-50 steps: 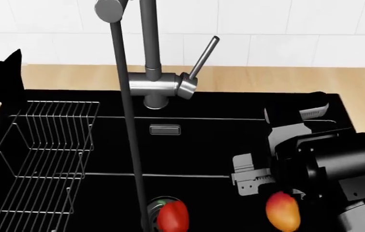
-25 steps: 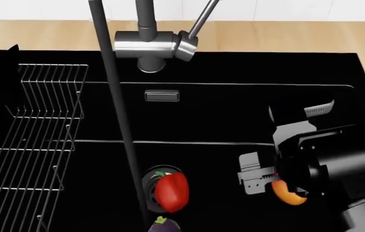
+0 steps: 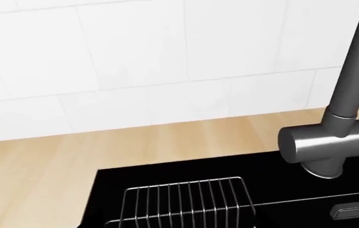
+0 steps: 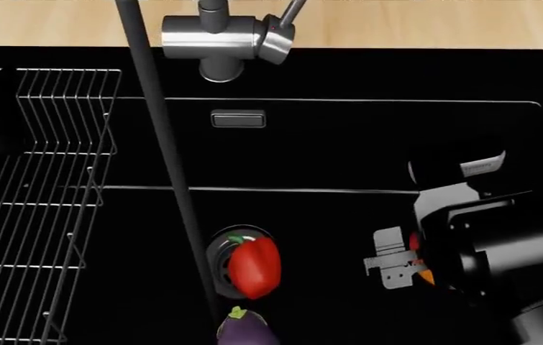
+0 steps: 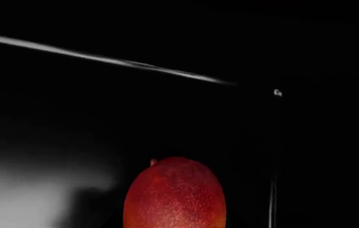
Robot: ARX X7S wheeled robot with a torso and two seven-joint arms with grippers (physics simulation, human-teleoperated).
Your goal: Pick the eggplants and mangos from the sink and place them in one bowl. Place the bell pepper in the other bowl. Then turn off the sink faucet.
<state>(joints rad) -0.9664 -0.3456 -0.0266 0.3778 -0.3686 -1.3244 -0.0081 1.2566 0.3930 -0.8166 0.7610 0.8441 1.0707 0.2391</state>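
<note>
My view has tipped further down; the right gripper (image 4: 415, 262) now covers most of the mango (image 5: 174, 194), grip unclear. Pepper (image 4: 254, 267) sits on the black sink's (image 4: 348, 144) drain, eggplant (image 4: 246, 330) just beside; wood counter (image 3: 40, 161), white tiles behind.

Light wooden countertop (image 3: 33, 166) runs behind the black basin; the head view shows it as a strip along the far edge. White tiled wall (image 3: 135, 57) rises directly above the countertop, with thin grout lines between large rectangular tiles.
</note>
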